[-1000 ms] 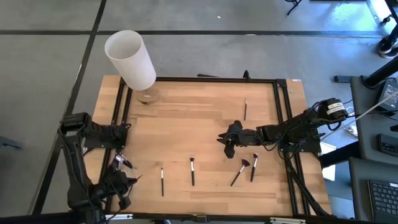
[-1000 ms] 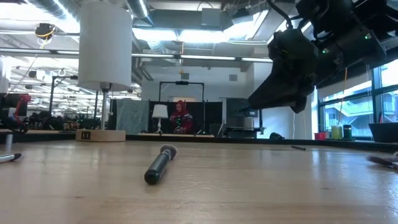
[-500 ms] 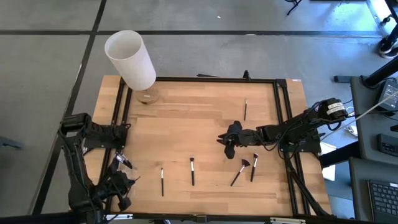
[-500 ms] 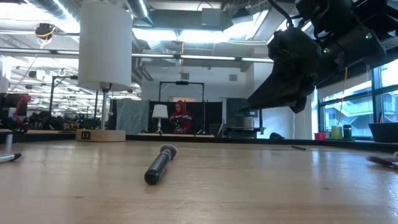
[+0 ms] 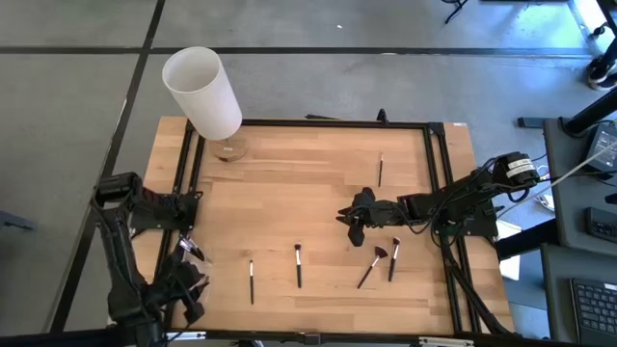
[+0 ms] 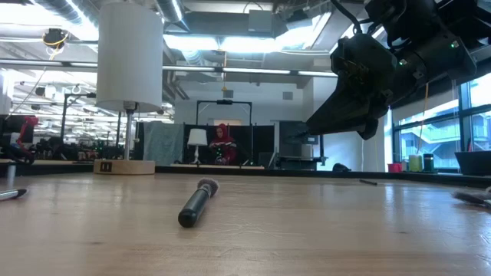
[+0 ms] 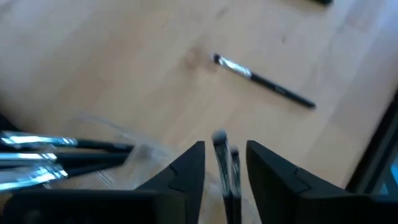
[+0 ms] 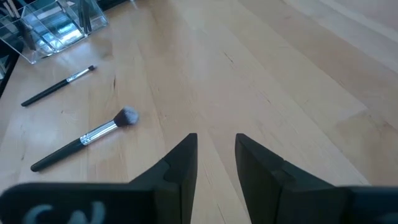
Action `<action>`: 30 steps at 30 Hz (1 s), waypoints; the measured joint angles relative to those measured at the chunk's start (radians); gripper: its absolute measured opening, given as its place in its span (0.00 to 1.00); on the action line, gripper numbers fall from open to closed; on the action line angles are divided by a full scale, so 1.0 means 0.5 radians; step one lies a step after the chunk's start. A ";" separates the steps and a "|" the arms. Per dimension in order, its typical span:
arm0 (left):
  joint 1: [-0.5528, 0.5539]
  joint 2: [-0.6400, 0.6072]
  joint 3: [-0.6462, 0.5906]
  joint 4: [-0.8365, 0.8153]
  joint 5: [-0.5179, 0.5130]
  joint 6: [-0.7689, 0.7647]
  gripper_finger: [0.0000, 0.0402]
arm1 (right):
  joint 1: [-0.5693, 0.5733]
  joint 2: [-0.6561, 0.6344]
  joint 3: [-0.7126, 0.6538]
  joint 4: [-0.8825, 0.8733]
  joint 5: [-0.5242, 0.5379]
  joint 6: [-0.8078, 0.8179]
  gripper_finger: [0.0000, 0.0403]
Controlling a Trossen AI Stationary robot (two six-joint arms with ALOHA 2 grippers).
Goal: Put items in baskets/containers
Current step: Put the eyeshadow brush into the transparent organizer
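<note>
The left gripper (image 5: 193, 253), at the table's (image 5: 318, 164) seven o'clock edge, has let go of its brush and is part open just beside the clear container (image 8: 53, 25), which already has brushes in it. The right gripper (image 5: 349, 220), empty and a little open, hangs just right of the table's middle, with five loose brushes (image 5: 297, 264) spread across the wood.

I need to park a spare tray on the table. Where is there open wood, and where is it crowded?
Open wood runs from the white cylinder's base across the far side to the lone far brush. Crowded: the near strip, where the left claw and four brushes sit, and just right of the middle, under the right claw.
</note>
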 joint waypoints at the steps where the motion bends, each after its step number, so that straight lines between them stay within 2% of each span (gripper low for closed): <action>1: 0.026 -0.022 0.000 -0.026 -0.003 -0.001 0.29 | 0.000 -0.001 0.000 0.000 0.000 -0.001 0.27; 4: 0.127 -0.110 0.000 -0.102 -0.039 -0.001 0.32 | -0.024 -0.031 0.000 -0.039 -0.002 0.008 0.27; 6: 0.219 -0.181 0.000 -0.171 -0.041 0.002 0.33 | -0.070 -0.088 0.033 -0.201 -0.001 0.064 0.27; 8: 0.321 -0.241 0.000 -0.208 -0.055 0.065 0.33 | -0.143 -0.161 0.117 -0.547 0.000 0.135 0.27; 11: 0.485 -0.299 0.000 -0.219 -0.130 0.291 0.33 | -0.290 -0.232 0.306 -1.258 0.059 0.239 0.27; 14: 0.644 -0.310 0.000 -0.215 -0.382 0.511 0.33 | -0.451 -0.240 0.505 -1.949 0.235 0.373 0.27; 17: 0.808 -0.294 0.000 -0.180 -0.671 0.647 0.33 | -0.629 -0.241 0.610 -2.314 0.393 0.447 0.27; 19: 0.928 -0.277 0.000 -0.154 -0.785 0.680 0.33 | -0.775 -0.242 0.612 -2.384 0.419 0.455 0.27; 22: 1.132 -0.250 -0.021 -0.074 -0.827 0.779 0.32 | -1.012 -0.228 0.546 -2.251 0.365 0.375 0.27; 26: 1.403 -0.247 -0.113 0.135 -0.753 1.018 0.30 | -1.307 -0.165 0.480 -1.977 0.117 0.244 0.27; 30: 1.619 -0.247 -0.197 0.326 -0.584 1.291 0.30 | -1.474 -0.074 0.465 -1.819 -0.102 0.184 0.27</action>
